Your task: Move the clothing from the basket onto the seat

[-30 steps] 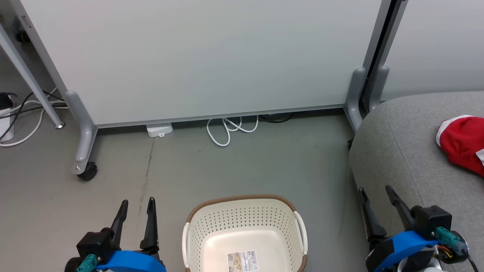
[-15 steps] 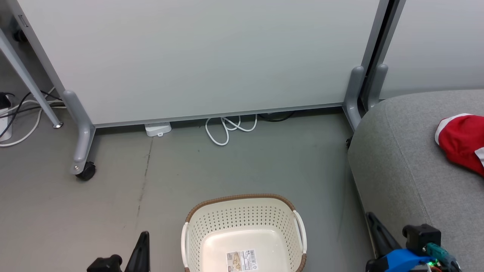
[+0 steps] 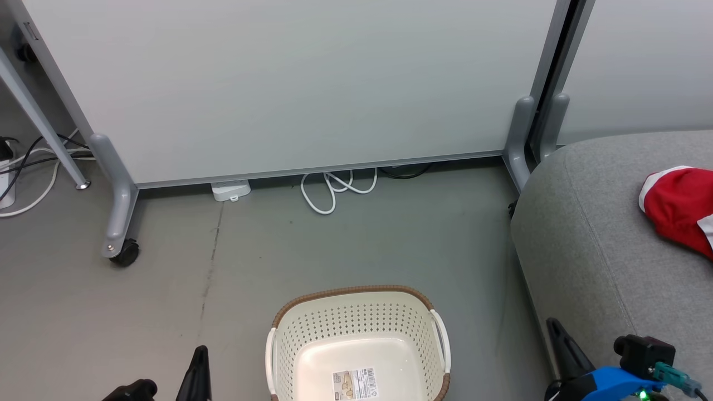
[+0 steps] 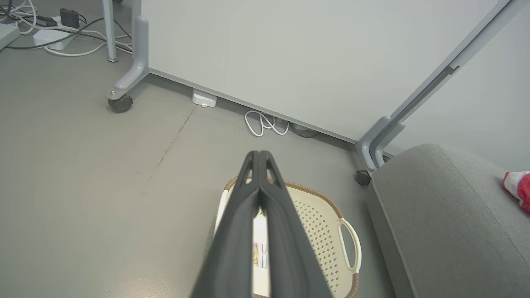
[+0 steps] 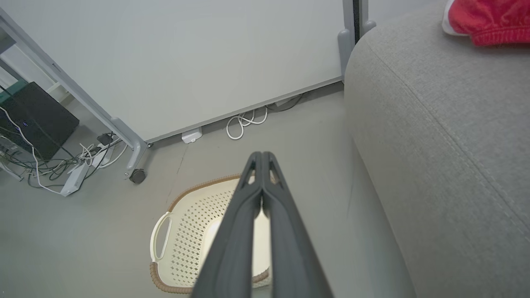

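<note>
My left end effector (image 4: pixel 259 155) and right end effector (image 5: pixel 260 154) are each shut tight. Red clothing (image 3: pixel 675 201) lies on the seat (image 3: pixel 590 239).

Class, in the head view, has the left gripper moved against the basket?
Yes. The left gripper has drawn back down the view: its tips, earlier level with the far rim of the basket, now lie below it.

We see the grey floor (image 3: pixel 356 245) carrying the cream basket (image 3: pixel 356 323) between our left fingers (image 3: pixel 199 373) and right fingers (image 3: pixel 563 348), a white cable coil (image 3: pixel 328 192) beyond; right of those, the sofa (image 3: pixel 590 239) bears red clothing (image 3: pixel 674 203).
</note>
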{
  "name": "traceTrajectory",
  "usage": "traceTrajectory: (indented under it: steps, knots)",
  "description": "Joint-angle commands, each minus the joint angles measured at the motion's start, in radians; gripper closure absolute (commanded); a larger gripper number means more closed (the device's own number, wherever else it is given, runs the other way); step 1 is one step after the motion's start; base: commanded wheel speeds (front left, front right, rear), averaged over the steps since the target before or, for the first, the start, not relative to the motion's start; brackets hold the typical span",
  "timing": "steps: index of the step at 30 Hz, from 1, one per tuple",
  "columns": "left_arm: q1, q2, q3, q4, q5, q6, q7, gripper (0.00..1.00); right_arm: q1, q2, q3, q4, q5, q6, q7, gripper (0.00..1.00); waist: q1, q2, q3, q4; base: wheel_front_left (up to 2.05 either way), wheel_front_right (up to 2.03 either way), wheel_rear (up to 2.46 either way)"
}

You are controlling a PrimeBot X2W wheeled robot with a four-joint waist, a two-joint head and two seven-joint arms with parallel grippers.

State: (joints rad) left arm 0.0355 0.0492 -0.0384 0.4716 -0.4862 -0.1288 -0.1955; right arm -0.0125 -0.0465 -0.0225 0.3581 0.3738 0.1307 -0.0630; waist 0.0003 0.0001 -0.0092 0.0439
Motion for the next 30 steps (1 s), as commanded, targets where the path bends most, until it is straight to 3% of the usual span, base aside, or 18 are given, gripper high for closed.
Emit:
traceTrajectory:
  steps: [1, 30]
  knots:
    - [-0.034, 0.001, 0.011, -0.024, -0.038, 0.000, 0.008, 1.00, -0.024, -0.002, -0.006, -0.022, 0.045, 0.000, 0.004, 1.00, -0.0001, -0.0001, 0.000, 0.000, 0.00, 0.00, 0.00]
    - [-0.079, 0.002, 0.064, -0.102, -0.442, -0.001, 0.120, 1.00, -0.055, -0.003, -0.038, -0.059, 0.488, 0.000, 0.068, 1.00, -0.0001, -0.0001, 0.003, -0.012, 0.00, 0.00, 0.00]
